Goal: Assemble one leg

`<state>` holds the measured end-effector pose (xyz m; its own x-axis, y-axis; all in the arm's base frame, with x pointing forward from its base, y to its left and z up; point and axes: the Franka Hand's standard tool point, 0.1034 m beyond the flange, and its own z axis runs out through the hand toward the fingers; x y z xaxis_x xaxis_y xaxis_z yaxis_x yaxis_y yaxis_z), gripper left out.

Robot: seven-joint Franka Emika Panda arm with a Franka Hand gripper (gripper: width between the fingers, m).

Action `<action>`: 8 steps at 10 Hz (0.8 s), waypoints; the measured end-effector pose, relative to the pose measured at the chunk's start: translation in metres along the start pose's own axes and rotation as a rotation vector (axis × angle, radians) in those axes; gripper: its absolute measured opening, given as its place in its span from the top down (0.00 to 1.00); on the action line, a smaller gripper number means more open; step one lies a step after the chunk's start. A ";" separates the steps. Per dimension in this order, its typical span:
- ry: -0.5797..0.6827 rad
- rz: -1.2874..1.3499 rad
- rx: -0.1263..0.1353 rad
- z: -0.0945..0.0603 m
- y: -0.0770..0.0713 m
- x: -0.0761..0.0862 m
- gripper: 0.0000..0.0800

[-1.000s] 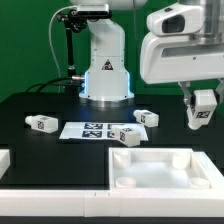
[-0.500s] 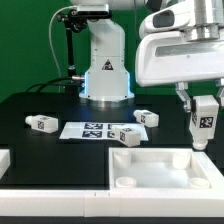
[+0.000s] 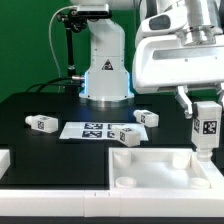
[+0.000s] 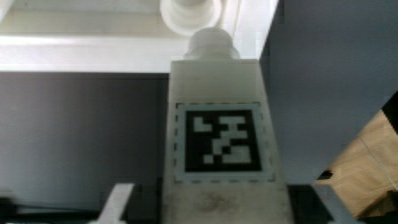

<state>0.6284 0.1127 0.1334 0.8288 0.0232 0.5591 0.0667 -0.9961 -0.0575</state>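
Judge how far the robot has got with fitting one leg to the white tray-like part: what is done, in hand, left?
Done: one leg is off the table, gripped upright in the claw. In hand: it hangs over the tray-like part's corner at the exterior view's right; the wrist view shows its tip close to a round hole. Left: lowering and seating it. Three other legs lie loose.

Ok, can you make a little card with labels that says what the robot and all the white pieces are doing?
gripper: shut on the leg
leg: upright, peg end down, over the tray-like part's corner at the exterior view's right
tray-like part: lying flat, nearest the camera
loose legs: three, lying by the marker board
leg touching tray-like part: cannot tell
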 end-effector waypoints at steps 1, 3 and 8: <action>-0.001 0.003 -0.001 0.000 0.001 0.000 0.64; -0.013 -0.035 -0.016 0.007 0.011 -0.002 0.64; -0.026 -0.036 -0.019 0.026 0.010 -0.008 0.64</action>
<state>0.6369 0.1044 0.1067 0.8402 0.0613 0.5388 0.0866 -0.9960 -0.0217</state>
